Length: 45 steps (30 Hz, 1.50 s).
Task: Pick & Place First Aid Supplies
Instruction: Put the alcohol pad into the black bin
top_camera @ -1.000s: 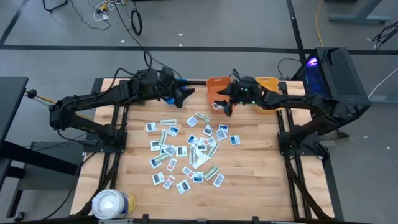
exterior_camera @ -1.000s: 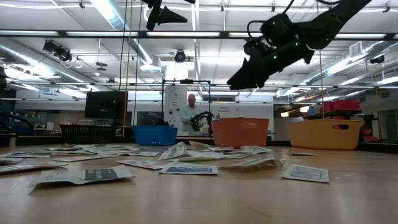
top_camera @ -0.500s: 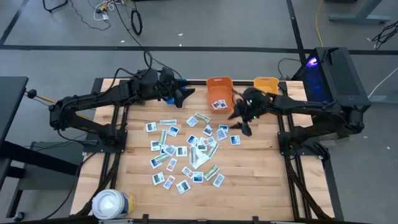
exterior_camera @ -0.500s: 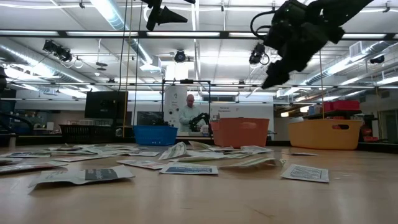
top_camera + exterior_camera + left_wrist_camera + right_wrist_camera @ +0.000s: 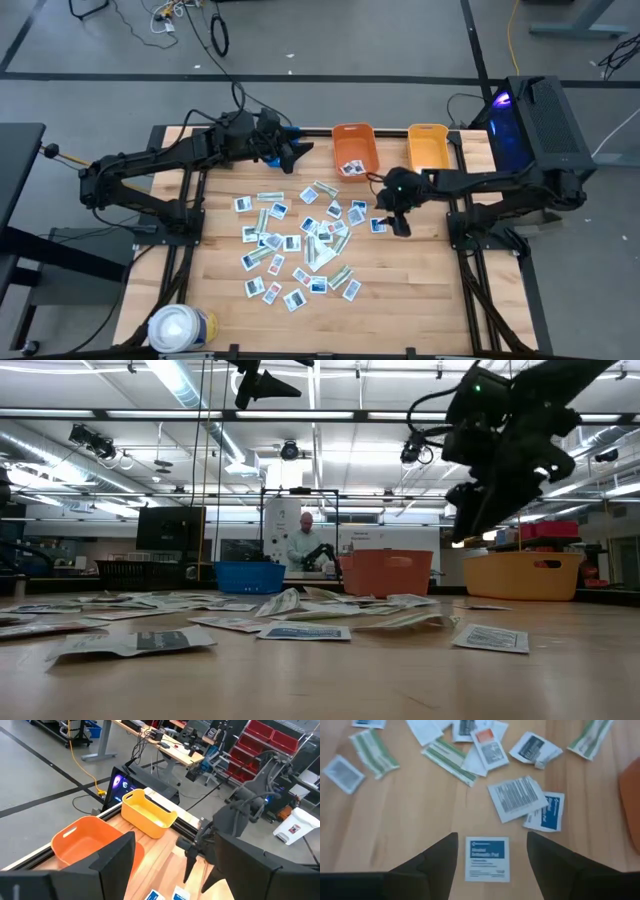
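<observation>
The first aid supplies [image 5: 300,240] are several small flat packets and greenish strips lying scattered on the wooden table. My right gripper [image 5: 398,225] hangs open above the right edge of the scatter, tipped steeply down and clear of the table in the low view [image 5: 478,525]. In the right wrist view a white packet with a blue band [image 5: 487,858] lies on the wood below the gap between its fingers [image 5: 492,851]. My left gripper [image 5: 300,152] waits open at the far edge, nothing between its fingers [image 5: 175,870].
An orange bin [image 5: 355,150] with packets in it and a yellow bin [image 5: 428,147] stand at the far edge. A blue bin [image 5: 250,576] is beside them. A white tub [image 5: 180,328] stands at the near left corner. A person [image 5: 305,545] stands beyond the table.
My right gripper has swung away from the orange bin toward the table's near and right edges. It has sunk a little and tipped from nearly level to steeply down. It now hangs over the packets at the right of the scatter.
</observation>
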### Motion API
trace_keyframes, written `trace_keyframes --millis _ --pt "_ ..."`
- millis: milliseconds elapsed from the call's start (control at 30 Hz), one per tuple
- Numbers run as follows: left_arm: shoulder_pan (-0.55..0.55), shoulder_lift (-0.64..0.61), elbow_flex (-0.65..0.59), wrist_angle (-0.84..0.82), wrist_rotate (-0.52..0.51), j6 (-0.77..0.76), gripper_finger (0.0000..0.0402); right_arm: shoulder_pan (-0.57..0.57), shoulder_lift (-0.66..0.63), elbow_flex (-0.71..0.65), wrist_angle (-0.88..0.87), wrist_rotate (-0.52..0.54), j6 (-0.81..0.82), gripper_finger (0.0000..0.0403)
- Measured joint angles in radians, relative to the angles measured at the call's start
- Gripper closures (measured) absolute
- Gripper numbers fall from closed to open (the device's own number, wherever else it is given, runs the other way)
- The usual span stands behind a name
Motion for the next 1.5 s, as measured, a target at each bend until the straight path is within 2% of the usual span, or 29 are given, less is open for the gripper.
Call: trace_keyframes --millis 233,467,633,867,1333,1500 --pt "0.000 0.000 0.000 -0.002 0.000 0.000 0.0129 0.000 0.000 -0.138 0.159 0.006 -0.001 0.0166" --pt "0.000 0.000 0.000 -0.004 0.000 -0.002 0.0129 0.000 0.000 -0.232 0.311 0.059 -0.004 0.0166" --pt "0.000 0.000 0.000 -0.004 0.000 -0.002 0.0129 0.000 0.002 -0.272 0.339 0.072 0.000 0.0166" --pt "0.000 0.000 0.000 -0.004 0.000 -0.003 0.0129 0.000 0.017 -0.300 0.384 0.094 -0.001 0.0166" --pt "0.000 0.000 0.000 -0.004 0.000 -0.003 0.0129 0.003 0.183 -0.296 0.493 0.094 0.011 0.0166" --pt "0.000 0.000 0.000 -0.003 0.000 -0.003 0.0129 0.004 0.190 -0.295 0.489 0.091 0.012 0.0194"
